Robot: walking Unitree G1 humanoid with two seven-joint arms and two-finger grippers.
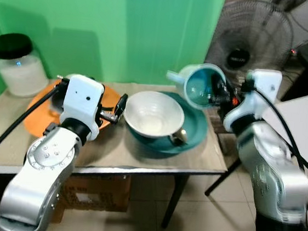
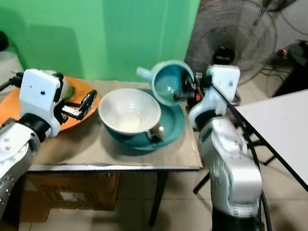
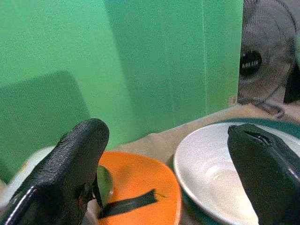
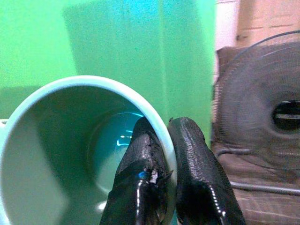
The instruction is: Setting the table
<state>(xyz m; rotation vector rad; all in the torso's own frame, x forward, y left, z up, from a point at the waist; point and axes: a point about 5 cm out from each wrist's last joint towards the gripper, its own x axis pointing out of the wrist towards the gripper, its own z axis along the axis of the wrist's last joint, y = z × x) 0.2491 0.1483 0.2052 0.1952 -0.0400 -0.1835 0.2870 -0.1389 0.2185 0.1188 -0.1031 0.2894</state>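
Head views: the right gripper (image 1: 222,94) pinches the rim of a teal mug (image 1: 201,85), held tilted above the teal plate's (image 1: 193,135) far right edge. Left wrist view: the left gripper (image 3: 168,159) gapes wide, holding nothing, between the orange plate (image 3: 140,183) and white bowl (image 3: 211,168); the fan (image 3: 260,56) hub's lettering is unreadable. Right wrist view: one finger is inside the mug, one outside.

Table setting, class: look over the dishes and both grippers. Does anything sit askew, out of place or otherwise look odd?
The teal cup is off the table, tipped on its side in the right gripper, which pinches its rim. The white bowl leans tilted on the teal plate beside a spoon. The left gripper is open by the orange plate.
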